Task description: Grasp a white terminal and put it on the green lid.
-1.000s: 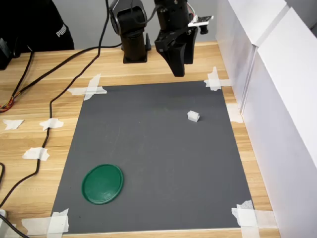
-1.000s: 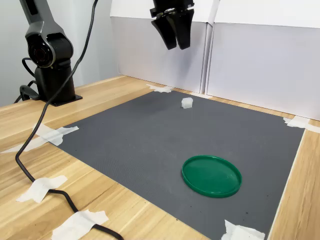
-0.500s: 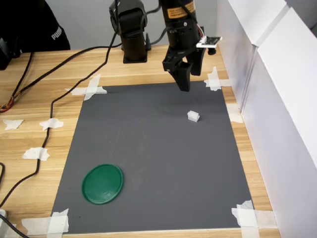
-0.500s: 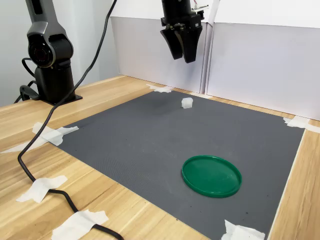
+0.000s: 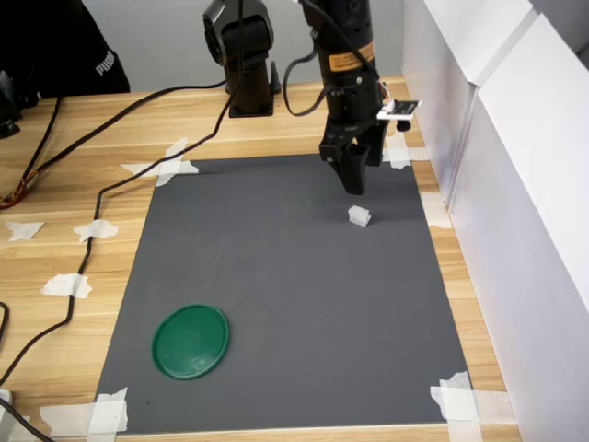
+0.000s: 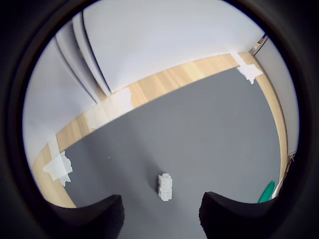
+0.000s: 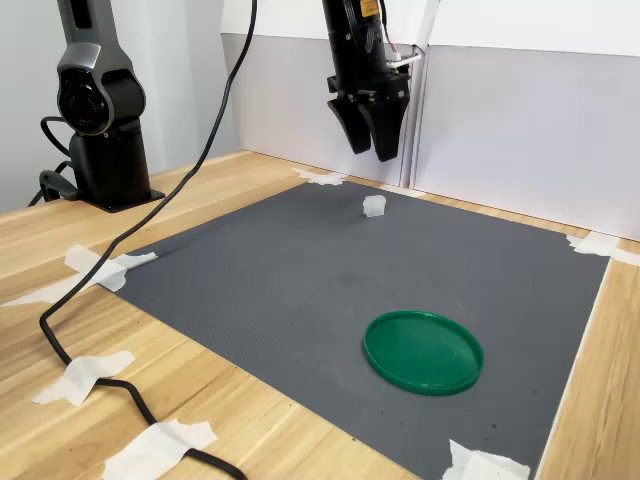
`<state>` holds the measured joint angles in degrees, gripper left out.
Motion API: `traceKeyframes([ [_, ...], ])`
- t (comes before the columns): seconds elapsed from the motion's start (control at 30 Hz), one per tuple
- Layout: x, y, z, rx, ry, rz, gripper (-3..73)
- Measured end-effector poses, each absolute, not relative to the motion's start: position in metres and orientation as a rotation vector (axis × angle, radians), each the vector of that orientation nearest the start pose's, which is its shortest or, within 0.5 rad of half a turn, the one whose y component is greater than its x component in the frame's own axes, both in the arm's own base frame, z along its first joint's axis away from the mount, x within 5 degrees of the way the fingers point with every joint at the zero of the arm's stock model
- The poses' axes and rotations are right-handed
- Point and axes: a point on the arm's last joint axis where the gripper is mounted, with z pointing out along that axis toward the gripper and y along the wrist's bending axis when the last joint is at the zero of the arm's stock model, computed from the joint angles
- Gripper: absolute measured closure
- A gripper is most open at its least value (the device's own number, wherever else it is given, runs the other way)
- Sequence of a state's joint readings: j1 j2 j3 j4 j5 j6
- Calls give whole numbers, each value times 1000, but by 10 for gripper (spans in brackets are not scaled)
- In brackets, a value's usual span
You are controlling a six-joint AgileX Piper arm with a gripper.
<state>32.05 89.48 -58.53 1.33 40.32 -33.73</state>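
First exterior view layout: wooden surface (image 5: 83, 184) carries a dark grey mat (image 5: 276, 304) taped at its corners; white panels (image 5: 515, 184) wall the first exterior view's right.
arm: black Piper arm (image 5: 345, 64) reaches down from the far edge, base post (image 5: 244, 55) behind it.
green lid (image 5: 190, 341): flat on the mat near the first exterior view's lower left corner, well apart from the terminal; nothing on it.
fingers (image 5: 356, 175): hanging above the mat, just short of the terminal, not touching it. Wrist view shows two dark tips (image 6: 94, 216) spread with a clear gap, nothing between them.
white terminal (image 5: 359, 216): sits on the mat toward the first exterior view's right edge; in the wrist view (image 6: 165, 187) it lies between the tips and a bit ahead of them.
handling (judged): tiny rigid plastic block, very light, likely smooth and easy to flick or tip; pinch across its narrow sides, centred, low.
writing: orange label on the arm (image 5: 343, 61), text too small to read; white "PUMA" on dark clothing (image 5: 109, 61) at the first exterior view's top left.
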Motion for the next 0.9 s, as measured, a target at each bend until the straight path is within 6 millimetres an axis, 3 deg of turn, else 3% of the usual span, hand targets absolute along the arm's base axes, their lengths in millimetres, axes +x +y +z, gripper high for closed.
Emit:
traceKeyframes([
  [0.63, 277, 172, 187, -1538, 2347, -29, 59],
  [0.9, 280, 174, 182, -1488, 2364, -20, 64],
])
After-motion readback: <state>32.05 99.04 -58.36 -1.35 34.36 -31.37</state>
